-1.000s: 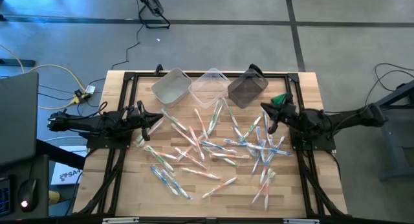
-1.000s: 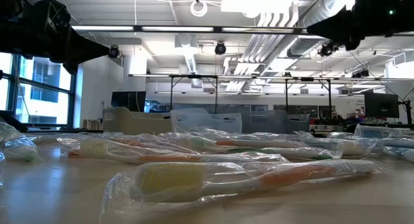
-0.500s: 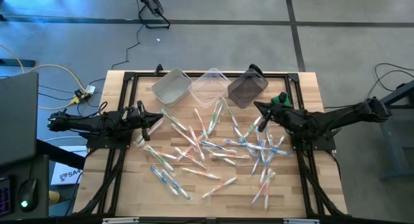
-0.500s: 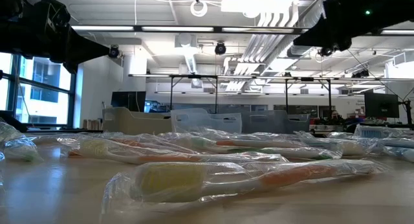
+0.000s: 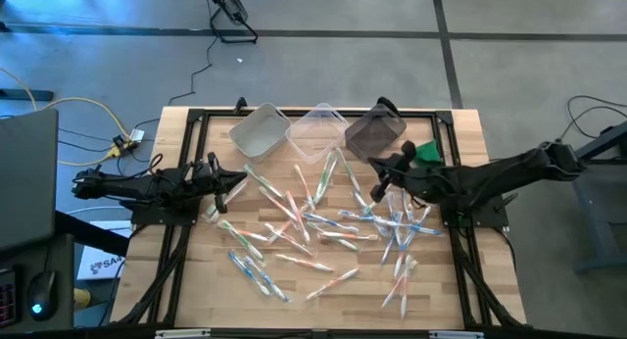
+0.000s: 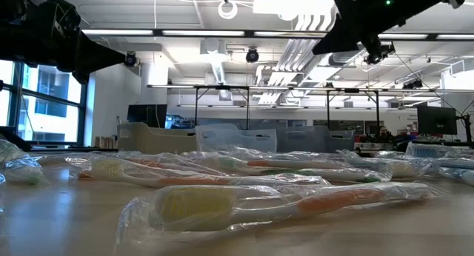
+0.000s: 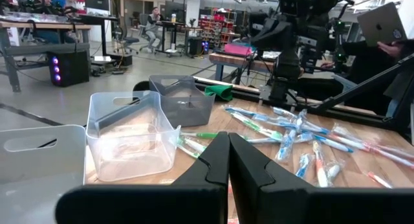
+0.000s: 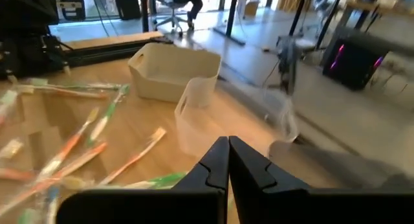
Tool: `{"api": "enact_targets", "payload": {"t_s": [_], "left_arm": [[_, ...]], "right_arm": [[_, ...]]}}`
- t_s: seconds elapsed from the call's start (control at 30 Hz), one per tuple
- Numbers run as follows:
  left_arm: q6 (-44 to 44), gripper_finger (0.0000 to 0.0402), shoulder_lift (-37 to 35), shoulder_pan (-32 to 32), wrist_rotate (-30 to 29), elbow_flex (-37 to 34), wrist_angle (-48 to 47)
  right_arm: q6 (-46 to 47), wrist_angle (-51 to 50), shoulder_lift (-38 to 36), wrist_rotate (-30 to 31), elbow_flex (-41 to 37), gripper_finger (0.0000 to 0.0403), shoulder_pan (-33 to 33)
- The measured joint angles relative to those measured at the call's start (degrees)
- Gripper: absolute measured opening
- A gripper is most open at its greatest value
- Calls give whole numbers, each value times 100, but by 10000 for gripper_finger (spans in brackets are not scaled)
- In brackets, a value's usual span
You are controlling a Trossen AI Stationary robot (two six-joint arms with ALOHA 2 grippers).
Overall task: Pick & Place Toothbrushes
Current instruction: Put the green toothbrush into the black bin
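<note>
From above, the toothbrushes (image 5: pixel 323 221) lie scattered and crossed over the middle and right of the wooden worktop (image 5: pixel 206 280), none in the three bins (image 5: pixel 318 130) at its far edge. The right hand (image 5: pixel 380 172) hangs clenched and empty over the heap's far right part, near the dark bin; the left hand (image 5: pixel 238 182) waits clenched and empty at the left side.

At table height, the nearest toothbrush (image 6: pixel 281 204) shows a stiff, slim handle inside a loose, crinkled clear wrapper. I judge each one light and rigid, but the film slippery and likely to shift, so a pinch across the mid-handle seems safest, not on loose film.

The left wrist view shows its shut fingers (image 7: pixel 223 166) pointing toward the brushes, the clear bin (image 7: pixel 129 133) to the left.

The right wrist view shows shut fingers (image 8: pixel 226 162) above overlapping brushes (image 8: pixel 97 140); a lone, uncrossed one looks easiest.
</note>
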Motion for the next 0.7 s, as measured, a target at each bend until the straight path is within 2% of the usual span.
{"api": "enact_targets", "payload": {"t_s": [0.3,0.53,0.7], "left_arm": [[8,0,0,1,2,0,2],[6,0,1,0,4,0,2],[9,0,0,1,4,0,3]], "right_arm": [[2488,-829,491,-1243,-4,3,-394],[2660,-687,835,-1656,-4,3,-747],[2596,-656,852,-1642,-4,3,-791]]}}
